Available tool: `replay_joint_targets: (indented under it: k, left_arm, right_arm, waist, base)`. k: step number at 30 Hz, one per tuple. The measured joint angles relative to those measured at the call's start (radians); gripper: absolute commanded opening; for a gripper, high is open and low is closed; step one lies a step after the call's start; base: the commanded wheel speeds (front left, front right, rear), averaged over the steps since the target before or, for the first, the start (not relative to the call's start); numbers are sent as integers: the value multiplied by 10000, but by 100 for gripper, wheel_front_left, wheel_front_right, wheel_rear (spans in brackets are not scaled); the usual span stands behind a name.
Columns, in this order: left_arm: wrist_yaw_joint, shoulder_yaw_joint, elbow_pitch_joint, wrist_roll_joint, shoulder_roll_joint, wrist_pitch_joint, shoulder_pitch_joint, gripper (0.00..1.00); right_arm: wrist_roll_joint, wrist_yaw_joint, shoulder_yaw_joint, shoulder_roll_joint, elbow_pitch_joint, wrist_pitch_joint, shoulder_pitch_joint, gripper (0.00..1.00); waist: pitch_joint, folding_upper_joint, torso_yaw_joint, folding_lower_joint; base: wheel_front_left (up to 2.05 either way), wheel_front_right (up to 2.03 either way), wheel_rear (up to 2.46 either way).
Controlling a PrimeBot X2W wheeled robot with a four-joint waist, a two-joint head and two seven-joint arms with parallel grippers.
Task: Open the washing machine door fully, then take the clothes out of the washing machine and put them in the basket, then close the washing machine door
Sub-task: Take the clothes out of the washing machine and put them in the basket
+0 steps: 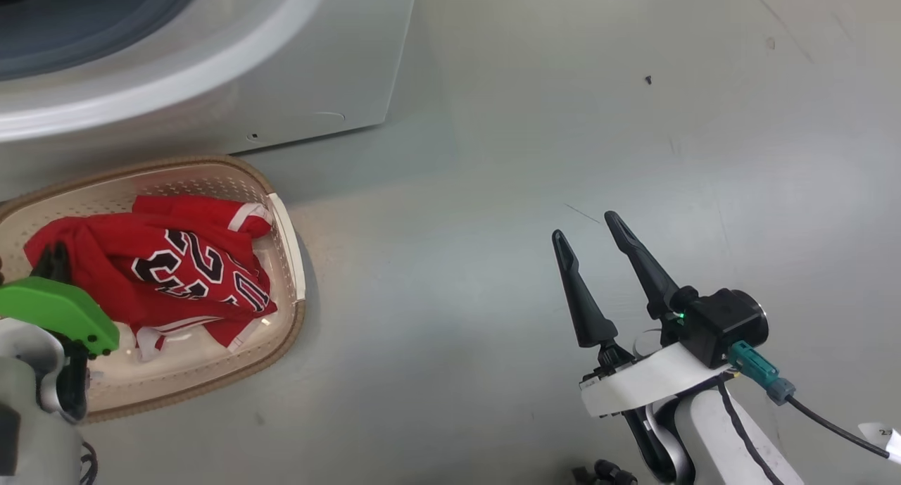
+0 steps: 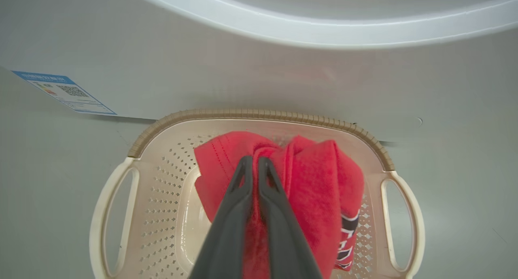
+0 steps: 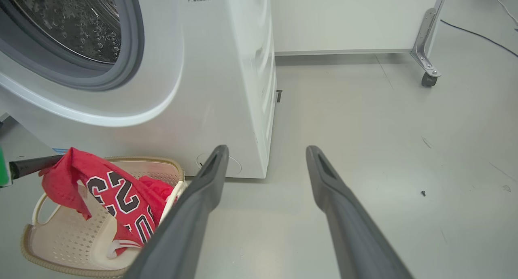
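My left gripper clenches the clothes, which hang beneath it into the basket; my right gripper stands released, well apart.

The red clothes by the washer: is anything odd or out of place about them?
Slightly. The clothes are not lying flat: the left jaws, shut, pinch one fold and hold it up above the basket, so the rest drapes down inside. No clothes lie on the floor.

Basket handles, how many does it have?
2. In the left wrist view, one white handle is on the basket's left side and the other is on its right side.
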Motion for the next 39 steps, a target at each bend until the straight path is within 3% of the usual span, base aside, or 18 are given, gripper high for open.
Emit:
replay_joint_targets:
  k: [14,30,31,32,33,39]
  left_arm:
    - [230,174,1264,-61,90,148,-1090,0]
    - [508,407,2451,-328,52,-136,-1759,0]
    - [508,403,2500,-328,52,-165,-1801,4]
    - [508,397,2566,-328,54,-173,-1833,61]
    - [508,384,2698,-326,48,-282,-1872,100]
    - [483,240,3060,-219,-42,-583,-1893,100]
  right_arm:
    - [-79,-171,-127,8,-270,0,-423,100]
    - [84,-259,-153,6,-336,0,-534,100]
    - [82,-259,-153,6,-334,0,-543,100]
    - [69,-259,-150,6,-328,0,-565,100]
    - [-10,-259,-140,6,-309,0,-631,100]
    - [-92,-259,-115,4,-84,-2,-714,100]
  waist:
    - [1180,0,-58,0]
    - [1475,0,90,1]
    - [1470,0,99,0]
    - [1464,0,108,0]
    - [1444,0,129,0]
    - [1254,0,201,0]
  base:
    - [0,0,0]
    - [0,0,0]
    - [0,0,0]
    - [0,0,0]
    - [0,0,0]
    - [0,0,0]
